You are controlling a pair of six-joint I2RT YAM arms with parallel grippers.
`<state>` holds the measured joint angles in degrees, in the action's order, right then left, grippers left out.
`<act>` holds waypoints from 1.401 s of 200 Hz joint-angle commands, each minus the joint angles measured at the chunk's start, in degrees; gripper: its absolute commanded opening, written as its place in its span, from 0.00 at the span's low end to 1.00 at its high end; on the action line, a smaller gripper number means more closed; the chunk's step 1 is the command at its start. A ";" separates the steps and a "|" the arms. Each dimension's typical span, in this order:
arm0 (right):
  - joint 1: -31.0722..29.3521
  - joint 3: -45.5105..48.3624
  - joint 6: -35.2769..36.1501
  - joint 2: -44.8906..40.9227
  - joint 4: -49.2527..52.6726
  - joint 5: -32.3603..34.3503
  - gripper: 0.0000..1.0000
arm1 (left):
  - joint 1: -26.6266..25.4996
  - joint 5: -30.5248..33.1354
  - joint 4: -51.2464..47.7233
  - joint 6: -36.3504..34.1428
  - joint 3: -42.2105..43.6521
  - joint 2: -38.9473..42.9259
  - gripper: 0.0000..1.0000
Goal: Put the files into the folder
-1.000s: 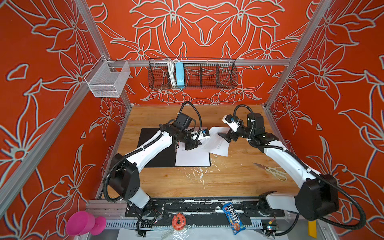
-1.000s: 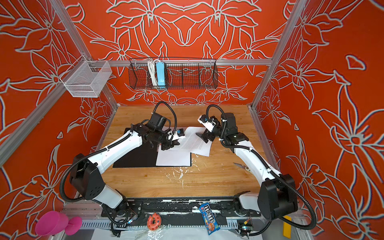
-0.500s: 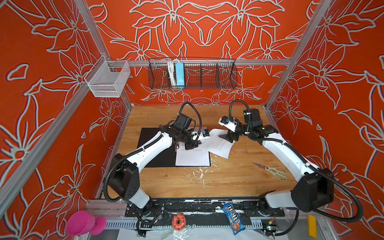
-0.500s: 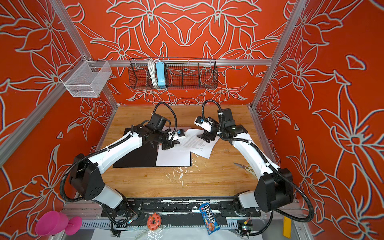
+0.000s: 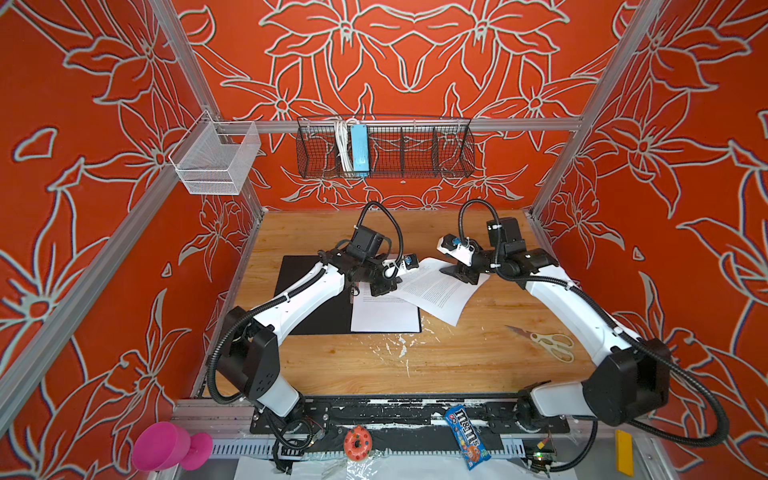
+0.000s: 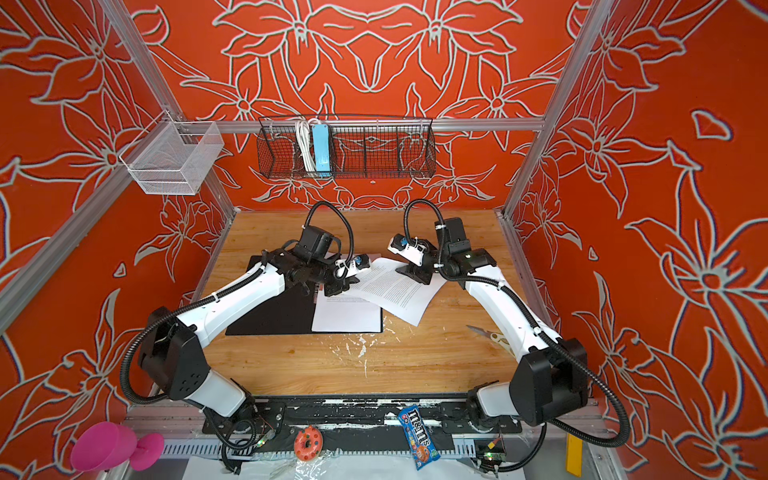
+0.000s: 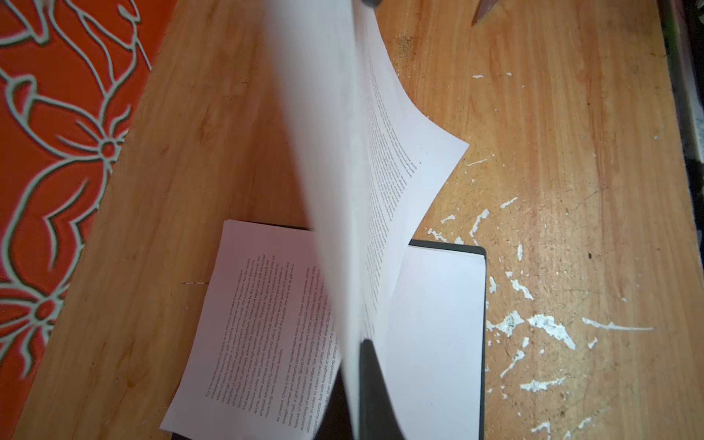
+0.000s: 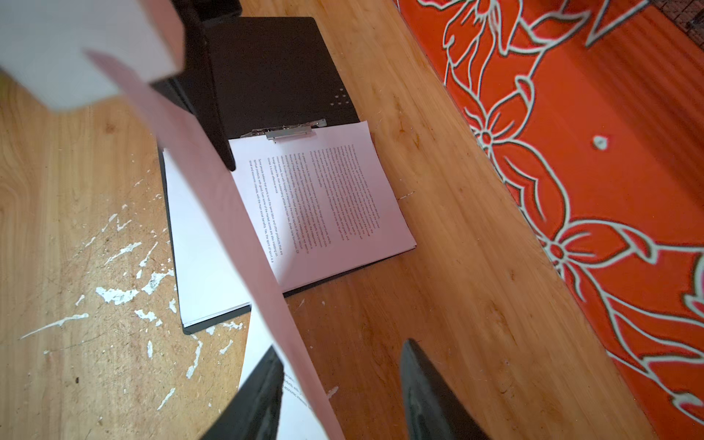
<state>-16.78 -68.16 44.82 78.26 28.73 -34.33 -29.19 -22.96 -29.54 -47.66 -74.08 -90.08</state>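
A raised sheet (image 5: 440,291) hangs between left arm (image 5: 299,299) and right arm (image 5: 573,307), blocking passage over the right half of the open folder (image 5: 328,320). Loose scissors (image 5: 550,343) lie beside the right arm. Free tabletop (image 5: 374,365) in front of the folder and along the back wall (image 5: 395,83).

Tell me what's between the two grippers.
A lifted printed sheet spans from the left gripper to the right gripper, seen in both top views.
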 commanded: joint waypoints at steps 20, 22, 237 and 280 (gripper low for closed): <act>-0.32 2.33 -0.05 -2.23 -1.70 -1.32 0.48 | 0.63 0.33 3.52 1.80 0.29 0.37 0.00; -0.31 2.35 -0.03 -2.17 -1.63 -1.41 0.48 | 0.63 0.43 3.70 1.90 0.33 0.42 0.00; -0.30 4.71 -1.76 -4.32 -4.63 -1.09 0.08 | 2.38 1.07 8.88 7.62 1.25 1.07 0.00; -0.30 4.18 -3.29 -5.04 -5.35 -2.15 0.00 | 2.73 1.93 13.83 15.25 0.85 2.43 0.37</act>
<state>-16.75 -63.96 42.46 74.48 24.53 -34.74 -27.22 -20.88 -20.56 -38.57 -72.73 -90.04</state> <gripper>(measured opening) 0.047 0.080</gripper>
